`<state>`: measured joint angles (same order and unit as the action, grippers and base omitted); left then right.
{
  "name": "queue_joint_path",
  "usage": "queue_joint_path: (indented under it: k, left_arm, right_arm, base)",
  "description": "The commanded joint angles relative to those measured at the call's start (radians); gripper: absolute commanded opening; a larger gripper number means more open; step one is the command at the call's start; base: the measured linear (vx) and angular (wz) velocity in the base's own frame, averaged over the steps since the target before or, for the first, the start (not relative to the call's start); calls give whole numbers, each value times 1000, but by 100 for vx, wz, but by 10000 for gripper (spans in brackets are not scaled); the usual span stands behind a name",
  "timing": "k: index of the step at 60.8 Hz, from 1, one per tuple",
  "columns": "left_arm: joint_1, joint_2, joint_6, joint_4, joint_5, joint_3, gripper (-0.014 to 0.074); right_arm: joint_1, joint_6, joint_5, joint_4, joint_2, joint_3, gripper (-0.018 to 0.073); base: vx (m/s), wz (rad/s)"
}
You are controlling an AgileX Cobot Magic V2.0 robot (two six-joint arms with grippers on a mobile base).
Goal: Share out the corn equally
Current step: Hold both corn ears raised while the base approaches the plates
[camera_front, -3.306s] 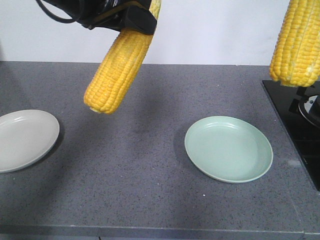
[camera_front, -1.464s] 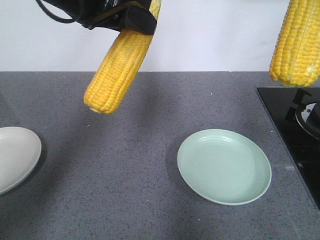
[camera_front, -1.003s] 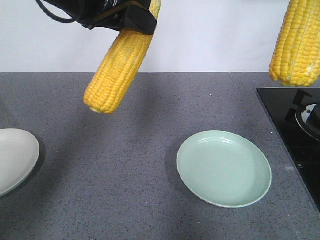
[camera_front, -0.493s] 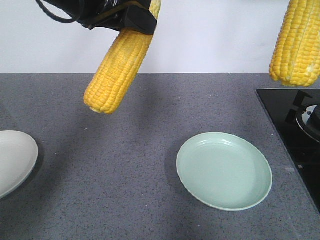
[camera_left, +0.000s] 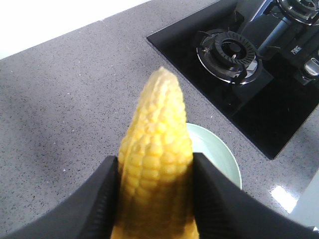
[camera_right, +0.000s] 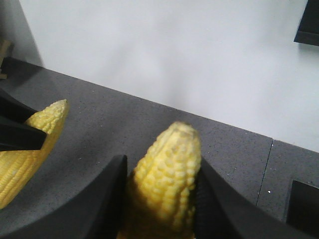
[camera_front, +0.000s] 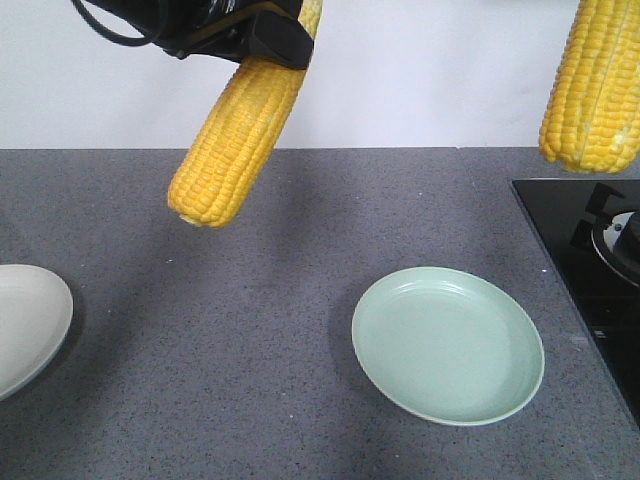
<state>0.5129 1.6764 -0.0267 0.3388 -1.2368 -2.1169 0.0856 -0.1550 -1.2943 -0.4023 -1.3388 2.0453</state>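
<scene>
The left gripper (camera_left: 155, 199) is closed on a cob of corn (camera_left: 157, 164), its two black fingers (camera_left: 102, 199) pressed against the cob's sides. In the front view this left cob (camera_front: 238, 130) hangs in the air over the grey countertop (camera_front: 250, 340), its long axis tilted, blunt end lowest and pointing down toward the robot's left. The left wrist view shows its tapered tip aimed away from the gripper, with the green plate (camera_left: 219, 154) partly hidden just behind it.

The right gripper (camera_right: 158, 199) also clamps a cob (camera_right: 167, 169) between dark fingers (camera_right: 107, 199), tapered tip pointing out toward the pale wall. In the front view this right cob (camera_front: 592, 85) hangs near the top right corner, long axis close to upright, blunt end down, above the edge of a black gas hob (camera_front: 590, 270).

The relation that matters: the green plate (camera_front: 447, 344) lies empty on the counter, below and between the two held cobs (the left cob is to its left and well above; the right cob is to its right and well above). A white plate (camera_front: 25, 325), also empty, sits at the far left edge, below and left of the left cob.

Likely each arm lowers its cob onto the nearer plate. No other cobs are visible.
</scene>
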Motion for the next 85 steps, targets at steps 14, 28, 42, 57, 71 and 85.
queue_joint_path:
  k: [14, 28, 42, 57, 71, 85]
  left_arm:
    - [-1, -40, 0, 26, 57, -26, -7]
    - [-1, -40, 0, 26, 57, -26, -7]
    - [-1, -40, 0, 26, 57, -26, -7]
    - [-1, -40, 0, 26, 57, -26, -7]
    - [-1, -40, 0, 26, 57, -26, -7]
    - [-1, -40, 0, 26, 57, -26, -7]
  right_arm:
    - [-6, -7, 5, -13, 22, 19, -4]
    - [-6, -7, 5, -13, 22, 19, -4]
    - [-6, -7, 5, -13, 22, 19, -4]
    - [-6, -7, 5, -13, 22, 19, -4]
    - [-6, -7, 5, -13, 22, 19, -4]
    - [-6, -7, 5, -13, 22, 19, -4]
  base:
    - [0, 0]
    - [0, 0]
    - [0, 0]
    - [0, 0]
    - [0, 0]
    - [0, 0]
